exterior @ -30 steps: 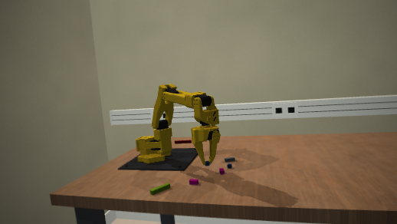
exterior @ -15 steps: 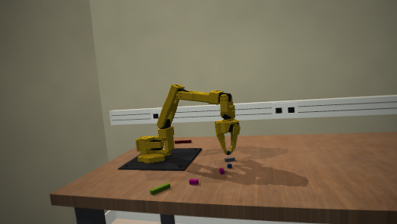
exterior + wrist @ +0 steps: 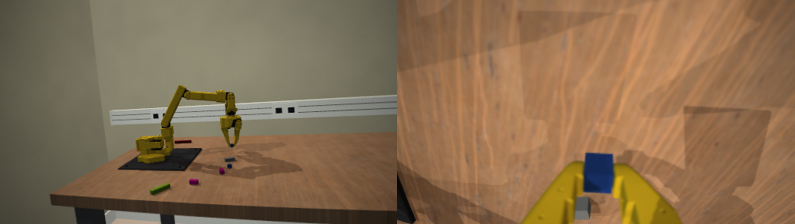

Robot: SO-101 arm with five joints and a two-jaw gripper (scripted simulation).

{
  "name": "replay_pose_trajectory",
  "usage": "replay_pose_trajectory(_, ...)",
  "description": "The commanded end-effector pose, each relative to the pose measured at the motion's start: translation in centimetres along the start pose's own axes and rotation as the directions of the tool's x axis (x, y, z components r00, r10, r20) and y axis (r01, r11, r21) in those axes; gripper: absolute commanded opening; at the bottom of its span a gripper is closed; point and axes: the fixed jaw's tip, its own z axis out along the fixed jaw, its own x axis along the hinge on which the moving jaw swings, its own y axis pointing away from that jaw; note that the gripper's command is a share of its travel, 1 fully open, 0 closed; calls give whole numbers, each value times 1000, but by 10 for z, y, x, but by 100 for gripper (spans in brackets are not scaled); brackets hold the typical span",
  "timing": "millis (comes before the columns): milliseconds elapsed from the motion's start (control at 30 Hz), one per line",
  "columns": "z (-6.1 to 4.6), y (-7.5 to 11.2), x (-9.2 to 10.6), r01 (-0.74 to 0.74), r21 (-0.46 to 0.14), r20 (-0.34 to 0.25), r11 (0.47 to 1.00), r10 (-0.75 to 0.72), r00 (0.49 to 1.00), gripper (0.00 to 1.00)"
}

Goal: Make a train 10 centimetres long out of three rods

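In the exterior view the yellow arm (image 3: 180, 100) rises from a black base plate (image 3: 191, 153) on the wooden table (image 3: 326, 180), its forearm level and the wrist pointing straight down; the gripper (image 3: 231, 145) hangs above the table top, clenched on a small blue rod (image 3: 231, 145) held at the fingertips and clear of the wood; below and slightly nearer the camera lies a grey rod (image 3: 230, 159), flat on the table, with a second blue rod (image 3: 229, 166) just in front of it and apart from it; a magenta rod (image 3: 221, 170) sits to the left of that one, another magenta rod (image 3: 194, 181) lies further forward, and a lime rod (image 3: 159, 189) rests near the table's front edge; a red rod (image 3: 183, 141) lies behind the base plate, well away from the rest.

In the wrist view the two yellow fingers close on the held blue rod (image 3: 599, 172), which fills the gap between them; a bit of the grey rod (image 3: 582, 208) shows lower down between the fingers, on the wood grain beneath; shadows of the arm cross the table (image 3: 497, 100).
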Motion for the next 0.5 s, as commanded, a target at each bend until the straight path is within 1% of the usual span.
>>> replay_pose_trajectory(0,2,-1,-21,-27,-23,-2,999,27,1000,0)
replay_pose_trajectory(133,3,0,-37,-44,-23,-5,999,44,999,0)
replay_pose_trajectory(267,3,2,-50,-58,-23,-7,998,58,998,0)
replay_pose_trajectory(467,3,3,-58,-67,-23,-9,997,67,998,0)
